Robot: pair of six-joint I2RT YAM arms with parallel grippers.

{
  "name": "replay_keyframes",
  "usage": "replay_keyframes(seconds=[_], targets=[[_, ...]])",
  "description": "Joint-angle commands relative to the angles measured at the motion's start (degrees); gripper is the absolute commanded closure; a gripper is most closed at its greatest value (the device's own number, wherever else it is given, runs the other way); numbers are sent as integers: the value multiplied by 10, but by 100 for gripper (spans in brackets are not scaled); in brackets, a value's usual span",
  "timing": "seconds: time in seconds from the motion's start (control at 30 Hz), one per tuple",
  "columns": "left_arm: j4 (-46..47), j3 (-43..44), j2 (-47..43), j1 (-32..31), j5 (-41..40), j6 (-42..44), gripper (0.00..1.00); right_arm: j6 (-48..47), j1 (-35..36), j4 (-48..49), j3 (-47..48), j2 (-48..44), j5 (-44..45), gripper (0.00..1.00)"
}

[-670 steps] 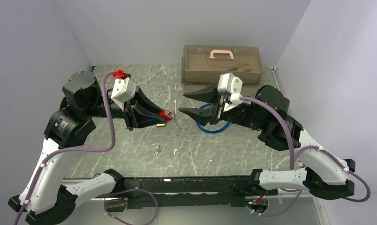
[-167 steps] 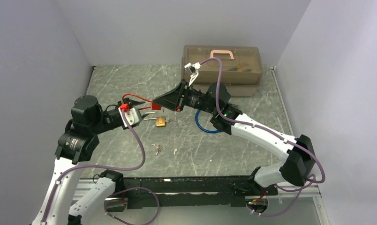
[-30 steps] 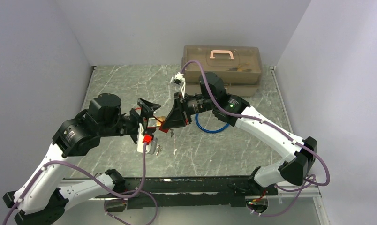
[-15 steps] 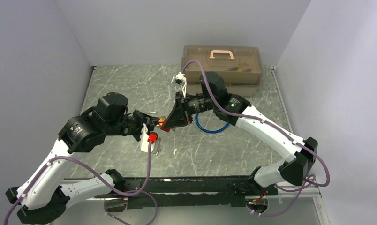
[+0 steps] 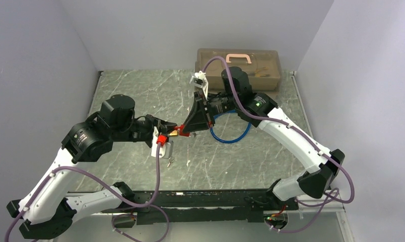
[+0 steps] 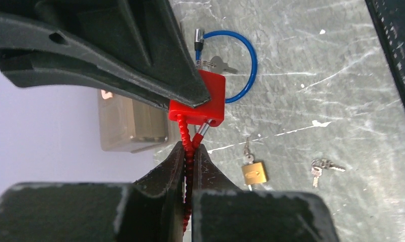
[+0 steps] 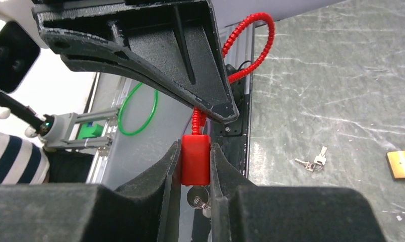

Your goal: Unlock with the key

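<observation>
From above, the two arms meet over the middle of the grey marbled surface (image 5: 140, 91). The left pincer (image 5: 171, 131) and the right pincer (image 5: 191, 132) come tip to tip, with a red cable lock (image 5: 182, 133) held between them above the surface. A blue cable loop (image 5: 230, 137) lies just beside the right pincer. A tan toolbox (image 5: 238, 63) stands at the far edge against the wall, and a bunch of small keys (image 5: 170, 160) lies on the near side, close under the left wrist. In the left wrist view, that pincer's fingers (image 6: 165, 171) are pressed together on the lock's ribbed cable (image 6: 186, 136), just short of the lock body (image 6: 205, 96). The right pincer's fingers come in from the opposite side and pinch the body. A metal cable end (image 6: 203, 132) enters the body right beside the ribbed cable. A silver key (image 6: 218, 63) sticks out of the body's far side. Below, a brass padlock (image 6: 254, 172) lies flat on the surface, near the small keys but apart from them. In the right wrist view, that pincer's fingers (image 7: 165, 171) are clamped on either side of the lock body. The key's head and its ring sit at the body's near end, between the two fingers. The ribbed cable leaves the body, passes into the left pincer and arcs away behind it. The brass padlock shows at the right edge, the small keys nearby. Beyond the surface's edge are a green loop (image 7: 137, 111) and a striped sleeve (image 7: 9, 156).
</observation>
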Motion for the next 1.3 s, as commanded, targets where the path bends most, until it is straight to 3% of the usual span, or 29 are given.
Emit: replay_keyframes(seconds=[0.0, 0.17, 0.3, 0.4, 0.47, 0.57, 0.73, 0.9, 1.1, 1.27], targets=[[53, 44, -34, 20, 20, -122, 100, 23, -23, 35, -70, -43, 86, 84], [118, 5, -53, 47, 11, -215, 100, 150, -23, 377, -247, -178, 137, 53], [142, -1, -63, 68, 12, -255, 100, 177, -22, 438, -286, -211, 180, 45], [143, 1, -64, 77, 27, -268, 100, 200, -22, 488, -303, -209, 176, 34], [144, -2, -66, 82, 32, -272, 100, 210, -21, 522, -306, -209, 167, 33], [147, -2, -68, 91, 39, -290, 100, 166, -11, 492, -280, -206, 175, 31], [149, -8, -67, 101, 64, -321, 100, 74, 18, 423, -205, -193, 179, 15], [147, -12, -67, 103, 77, -327, 100, -5, 61, 335, -123, -143, 171, 7], [146, -12, -71, 107, 84, -332, 100, -86, 112, 298, -94, -120, 232, 8], [146, -11, -74, 110, 97, -339, 100, -97, 118, 294, -75, -106, 232, 22]])
